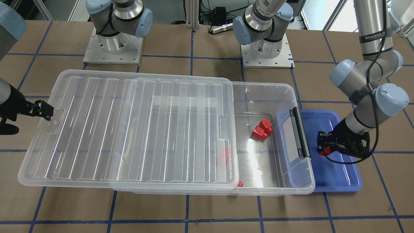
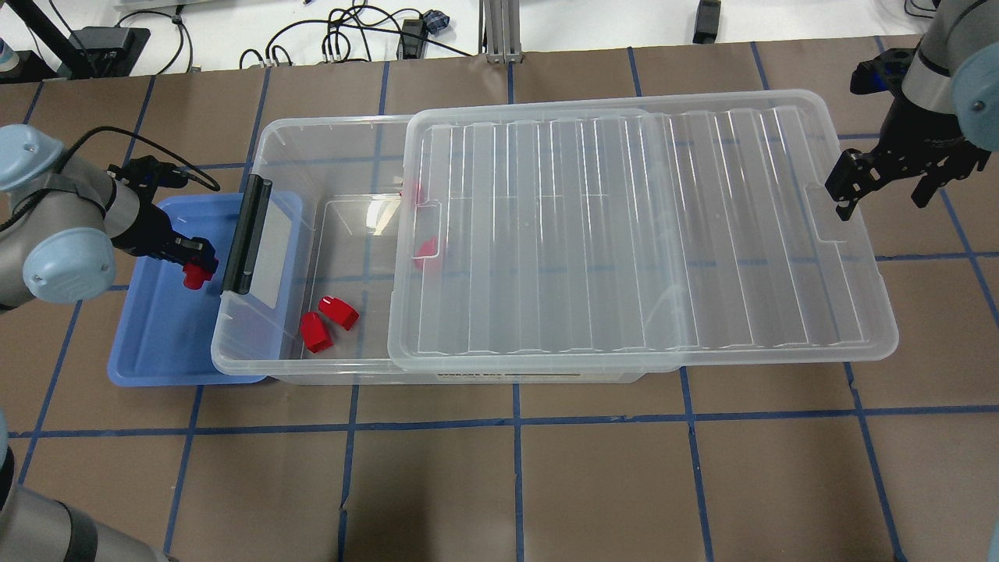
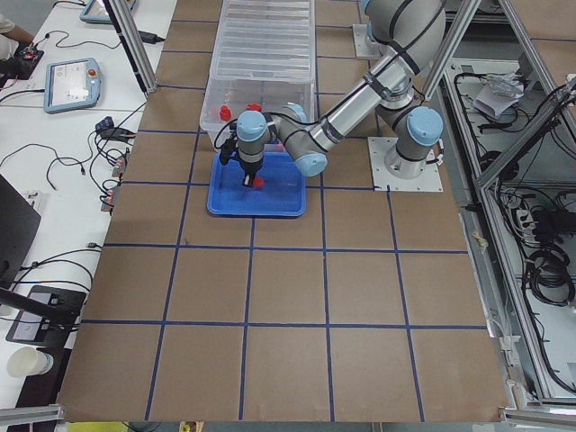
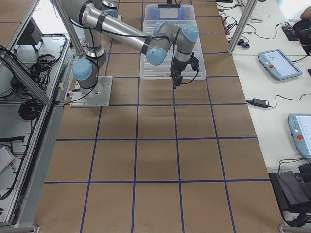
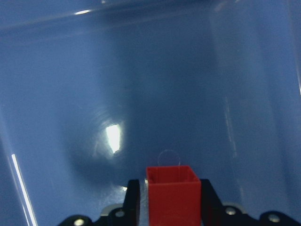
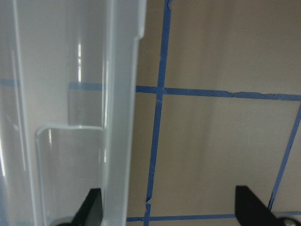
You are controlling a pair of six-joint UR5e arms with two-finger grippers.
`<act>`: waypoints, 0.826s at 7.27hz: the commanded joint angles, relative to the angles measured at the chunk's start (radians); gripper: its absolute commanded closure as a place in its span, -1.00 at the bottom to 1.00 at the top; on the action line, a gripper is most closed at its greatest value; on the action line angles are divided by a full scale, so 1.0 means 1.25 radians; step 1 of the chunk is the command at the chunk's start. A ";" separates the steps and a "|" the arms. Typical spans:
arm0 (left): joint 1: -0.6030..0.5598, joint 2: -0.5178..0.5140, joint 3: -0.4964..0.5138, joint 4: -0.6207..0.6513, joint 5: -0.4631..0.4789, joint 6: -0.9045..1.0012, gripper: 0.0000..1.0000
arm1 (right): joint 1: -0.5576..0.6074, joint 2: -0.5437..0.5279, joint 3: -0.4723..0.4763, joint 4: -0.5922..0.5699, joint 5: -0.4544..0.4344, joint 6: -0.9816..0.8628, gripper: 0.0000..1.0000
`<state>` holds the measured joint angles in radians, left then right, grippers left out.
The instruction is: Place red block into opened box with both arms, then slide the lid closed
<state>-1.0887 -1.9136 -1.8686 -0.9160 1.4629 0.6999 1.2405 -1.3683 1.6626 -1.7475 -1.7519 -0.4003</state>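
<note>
Two grippers sit at opposite ends of the box. The left gripper is pinched narrow on the red block, with a finger against each of two opposite sides. It hangs over the blue tray; whether the block touches the tray floor beneath it cannot be told. Just beside this gripper stands the box's black latch bar, and beyond the bar two more red blocks lie on the box floor. The right gripper is spread wide at the far short end of the lid. The lid's rim sits just inside one finger, by the end recess, and the other finger is over the bare counter. The lid lies shifted toward the right gripper, so the end of the box nearest the left gripper is uncovered.
</note>
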 commanded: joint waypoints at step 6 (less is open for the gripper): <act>-0.312 0.111 0.269 -0.469 0.036 -0.394 0.93 | -0.001 -0.004 -0.001 -0.010 -0.006 -0.004 -1.00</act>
<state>-1.4068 -1.7786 -1.5018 -1.5047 1.4948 0.3175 1.2394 -1.3693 1.6630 -1.7610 -1.7599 -0.4088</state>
